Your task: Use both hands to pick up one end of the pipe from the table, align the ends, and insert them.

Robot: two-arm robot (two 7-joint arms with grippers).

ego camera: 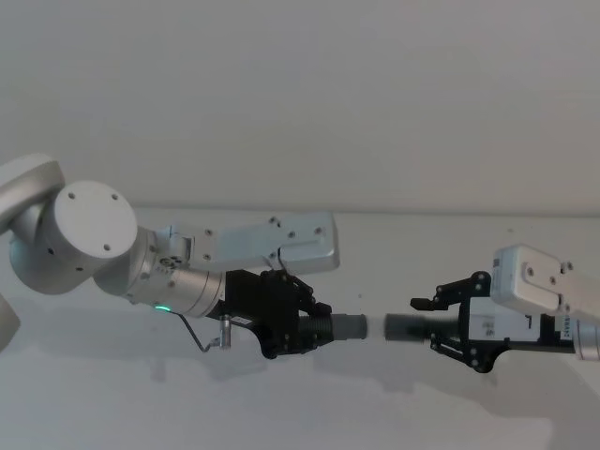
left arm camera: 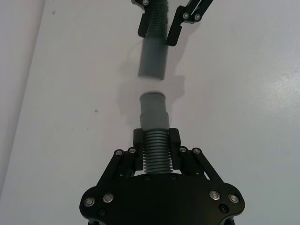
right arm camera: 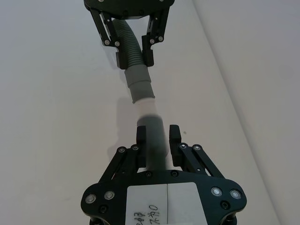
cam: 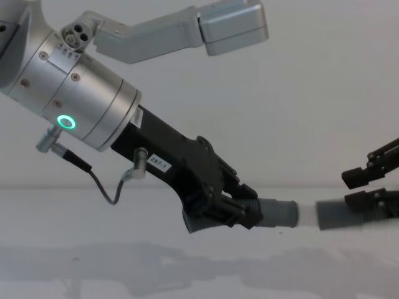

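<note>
silver cylindrical wrist (cam: 75, 87) | green ring light (cam: 65, 122) | black left hand (ego camera: 314, 326) | grey cable (cam: 103, 184)

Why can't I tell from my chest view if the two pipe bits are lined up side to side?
Observer: The left wrist view looks straight along them. The left pipe piece and the right pipe piece point at each other, with a gap between.
Operator: What part is my left gripper squeezing?
Observer: The left gripper is shut on the ribbed part behind the smooth collar.
Operator: And the other one?
Observer: The right gripper is open around the smooth tube of its piece, fingers on both sides.
</note>
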